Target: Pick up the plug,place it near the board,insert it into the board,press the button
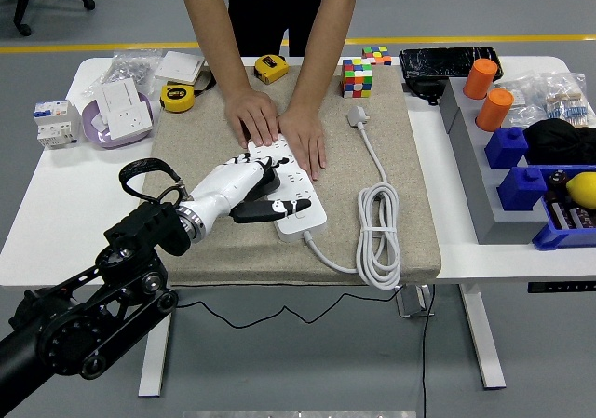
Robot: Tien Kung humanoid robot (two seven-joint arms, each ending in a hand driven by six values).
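The white power strip (303, 195) lies slanted on the beige mat (400, 204). A person at the far side presses both hands (279, 125) flat on its far end. My left hand (273, 185), white with black fingertips, hovers over the strip's near half, open with fingers spread and the thumb (265, 211) stretched across the strip. It holds nothing. The white plug (358, 115) lies free on the mat to the right of the strip, its cable running down to a coil (380, 236).
A Rubik's cube (357, 76) and two tape measures (177, 97) sit along the mat's far edge. A socket on a purple dish (119, 111) stands at the far left. Grey and blue bins (507, 171) with orange cylinders (494, 108) fill the right side.
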